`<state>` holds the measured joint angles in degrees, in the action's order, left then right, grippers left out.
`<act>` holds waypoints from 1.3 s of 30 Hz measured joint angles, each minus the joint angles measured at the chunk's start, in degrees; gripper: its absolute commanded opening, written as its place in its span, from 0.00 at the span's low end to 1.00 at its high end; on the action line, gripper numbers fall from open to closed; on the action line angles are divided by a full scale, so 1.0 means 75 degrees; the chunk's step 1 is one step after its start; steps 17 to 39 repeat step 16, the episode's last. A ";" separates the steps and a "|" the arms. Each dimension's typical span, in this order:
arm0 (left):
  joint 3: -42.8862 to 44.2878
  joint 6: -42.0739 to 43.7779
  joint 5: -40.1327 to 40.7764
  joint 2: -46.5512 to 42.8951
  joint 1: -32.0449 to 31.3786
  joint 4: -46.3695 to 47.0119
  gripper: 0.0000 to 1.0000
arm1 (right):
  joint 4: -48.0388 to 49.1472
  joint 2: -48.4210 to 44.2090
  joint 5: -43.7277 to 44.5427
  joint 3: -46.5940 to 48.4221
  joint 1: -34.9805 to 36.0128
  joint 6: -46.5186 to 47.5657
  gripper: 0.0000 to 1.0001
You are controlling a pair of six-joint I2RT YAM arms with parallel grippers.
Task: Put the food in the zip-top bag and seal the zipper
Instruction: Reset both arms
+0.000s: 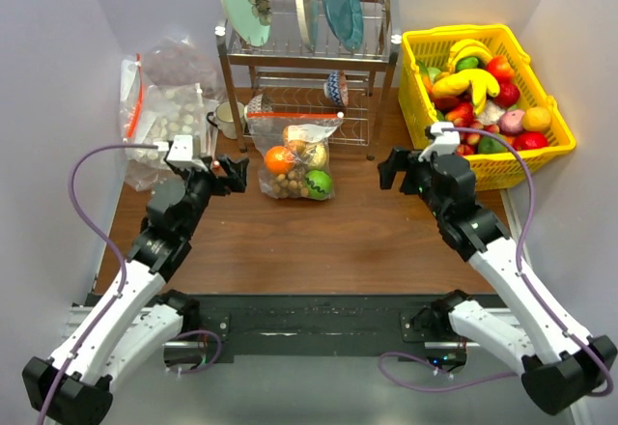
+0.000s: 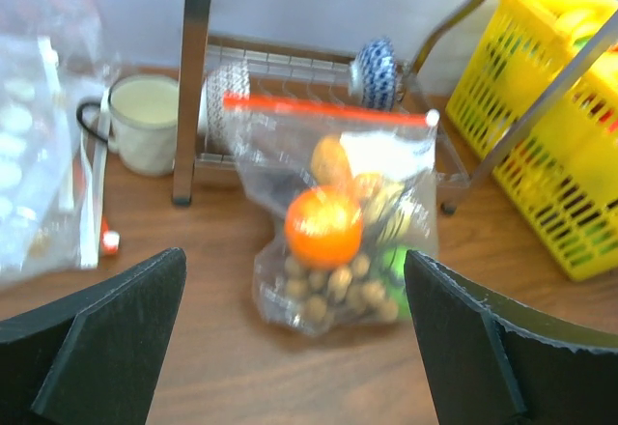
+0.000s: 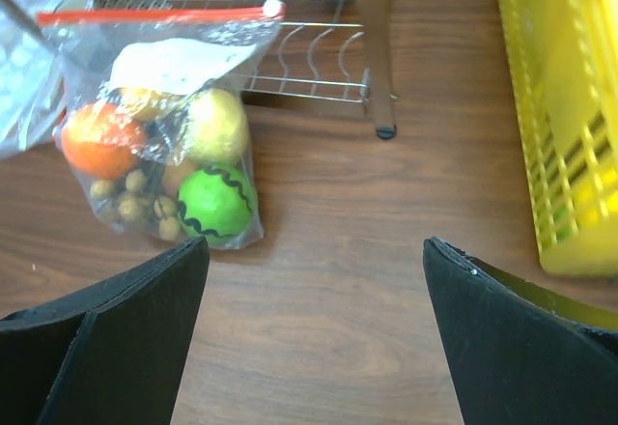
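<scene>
While gaping wide and gripping nothing, facing the bag (image 1: pixel 294 137) with left gripper (image 2: pixel 294 261) and right gripper (image 3: pixel 314 251).
Ahead of both sets of fingers and clear of them: bag upright against the rack (image 1: pixel 299 53), zipper (image 1: pixel 290 114) straight across its top, orange (image 1: pixel 278 159) toward the left fingers, green fruit (image 1: pixel 319 184) toward the right, yellowish fruit (image 3: pixel 217 126) above, brown pieces (image 1: pixel 285 185) lowest. Beyond the right fingers, basket (image 1: pixel 463 31); beyond the left, mug (image 1: pixel 229 116).
</scene>
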<state>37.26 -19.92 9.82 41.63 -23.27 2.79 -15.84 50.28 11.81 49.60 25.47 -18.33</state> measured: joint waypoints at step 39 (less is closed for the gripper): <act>-0.0886 -0.0408 -0.0219 -0.0682 0.0000 -0.0055 1.00 | -0.0784 -0.0411 0.0976 -0.0734 -0.0003 -0.0962 0.99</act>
